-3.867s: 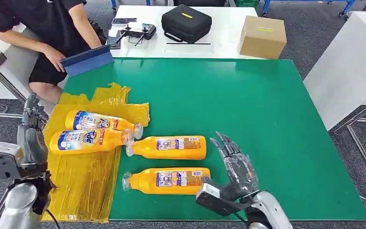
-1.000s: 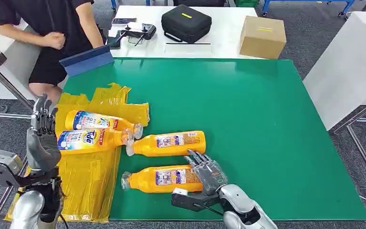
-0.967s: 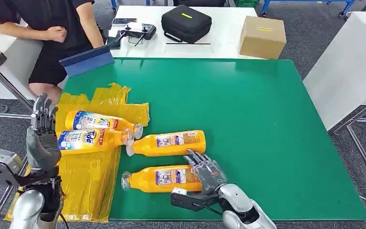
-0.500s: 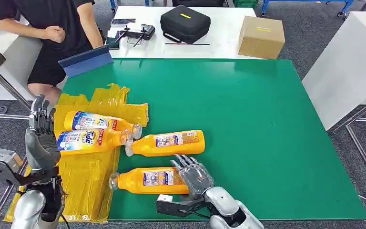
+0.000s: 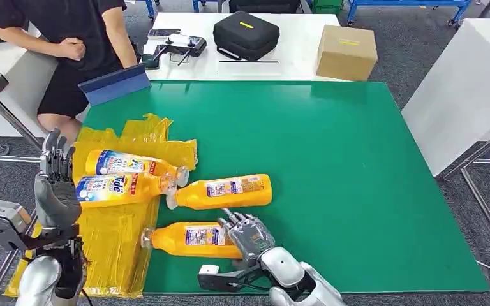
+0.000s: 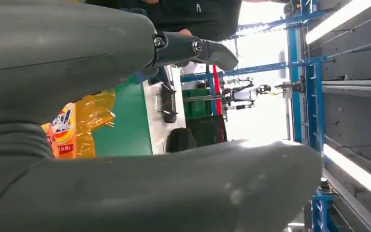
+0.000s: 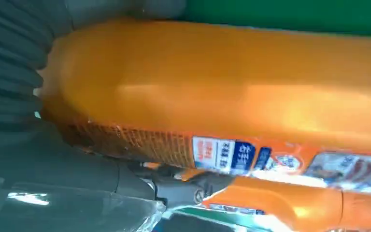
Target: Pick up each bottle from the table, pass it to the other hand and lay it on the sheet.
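Four orange plastic bottles lie on their sides, all long, smooth and glossy with printed labels and clear caps. Two lie on the sheet [image 5: 111, 236], a crinkled shiny yellow film draped over the left edge of the flat matte green table [image 5: 332, 166]: the far bottle [image 5: 134, 164] and the Tide bottle [image 5: 118, 188], side by side, caps pointing right. Third bottle [image 5: 220, 192] lies on bare green just right of them, its cap near theirs. Near bottle [image 5: 188, 238] lies by the table's front edge, cap end touching the sheet's edge. Right hand [image 5: 250, 236] has its dark fingers [image 5: 237, 222] wrapped over the near bottle's base end, thumb side low toward the table edge; right wrist view shows the orange body pressed against the ribbed palm, so it grips it. Compared with 0.5 s ago, near bottle and right hand have slid left together, cap now reaching the sheet; 3.9 s ago that hand was spread beside the bottle's base. Left hand [image 5: 54, 188] is upright beside the sheet's left edge, fingers apart and straight, holding nothing, barely changed. Behind the table: black soft case [image 5: 245, 33], cardboard box [image 5: 346, 51], a seated person [image 5: 70, 38].
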